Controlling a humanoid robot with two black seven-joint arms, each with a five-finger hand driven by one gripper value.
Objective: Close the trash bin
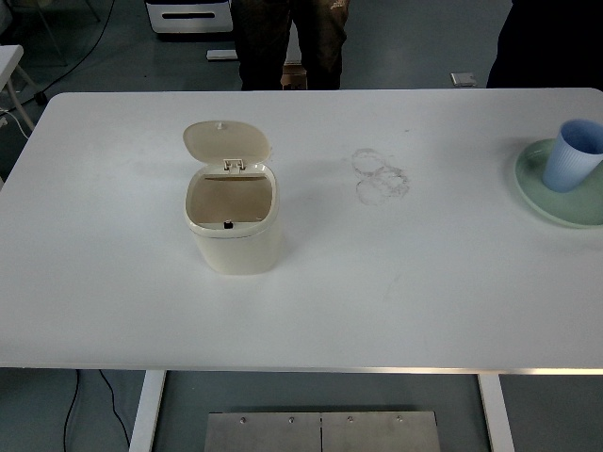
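Neither robot hand is showing up in the head view right now, so I can't tell whether the fingers are open or curled, or if they're holding anything.

The trash bin (234,223) is sitting on the white table (396,301), left of centre and closer to the far side than the near edge. It's a small cream-coloured thing, standing upright, and its lid (226,140) is flipped up and leaning back on the hinge at the far rim, so the inside is wide open to the camera.

Off to the right of it, well apart, some faint ring marks (380,175) are showing on the tabletop. Way over at the right edge a light blue cup (577,155) is resting on a pale green plate (551,202).

A person's legs (290,42) are standing just past the far edge of the table.
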